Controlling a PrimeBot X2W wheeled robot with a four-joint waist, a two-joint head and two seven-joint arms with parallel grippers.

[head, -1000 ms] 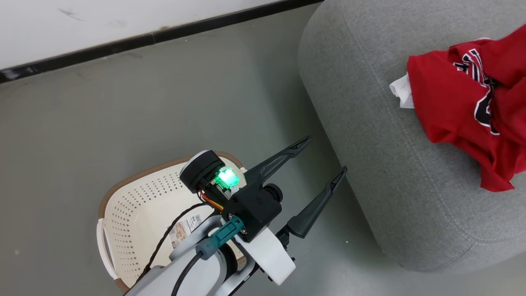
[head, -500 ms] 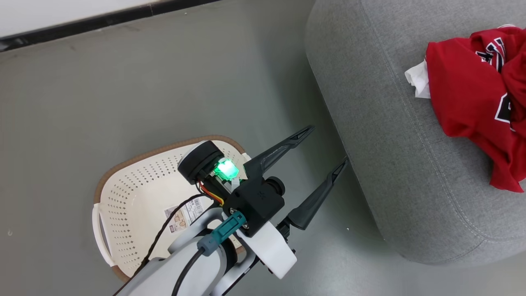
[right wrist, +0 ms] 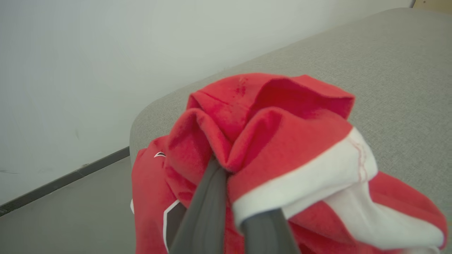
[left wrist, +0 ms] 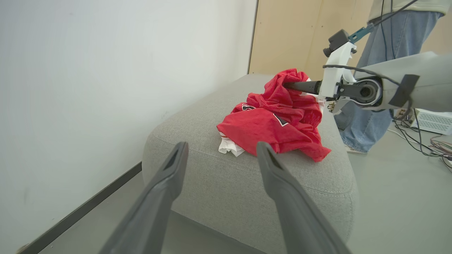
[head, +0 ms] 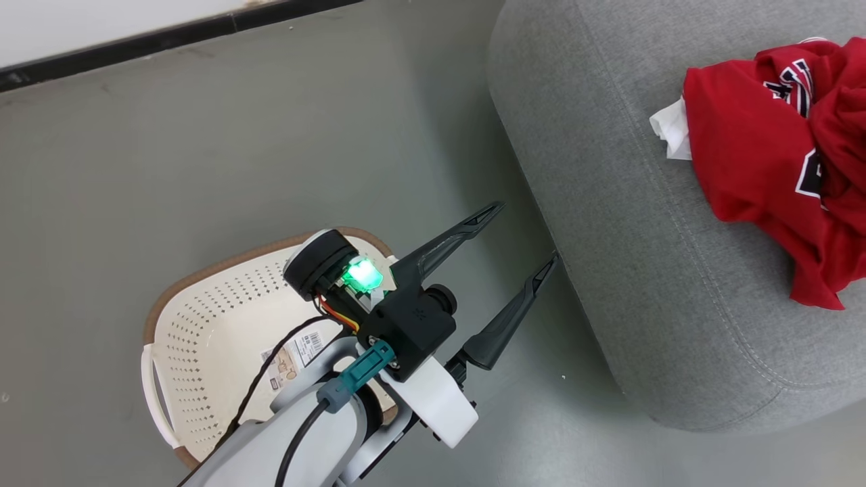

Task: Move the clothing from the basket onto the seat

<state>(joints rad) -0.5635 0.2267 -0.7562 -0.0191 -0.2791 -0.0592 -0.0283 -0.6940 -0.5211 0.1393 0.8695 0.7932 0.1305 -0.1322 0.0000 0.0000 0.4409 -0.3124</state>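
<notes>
The red clothing [head: 758,155] with white trim lies bunched on the grey seat [head: 609,203] at the right of the head view. My right gripper [right wrist: 220,165] is shut on a fold of this clothing [right wrist: 268,120], just above the seat [right wrist: 388,60]. The left wrist view shows the right gripper [left wrist: 287,84] buried in the top of the pile [left wrist: 275,123]. My left gripper [head: 524,233] hangs open and holds nothing, over the floor between the cream basket [head: 203,325] and the seat. The basket's floor shows a paper label [head: 291,355]; my left arm hides part of it.
A white wall with a dark baseboard [head: 135,51] runs behind the grey floor. A person in blue jeans [left wrist: 374,70] stands past the far end of the seat [left wrist: 219,187]. Cables and a white box [left wrist: 432,121] lie on the floor there.
The head camera has shifted a little, so the whole picture slid. The left gripper stays open in the same place by the basket. The red pile looks slightly more bunched.
</notes>
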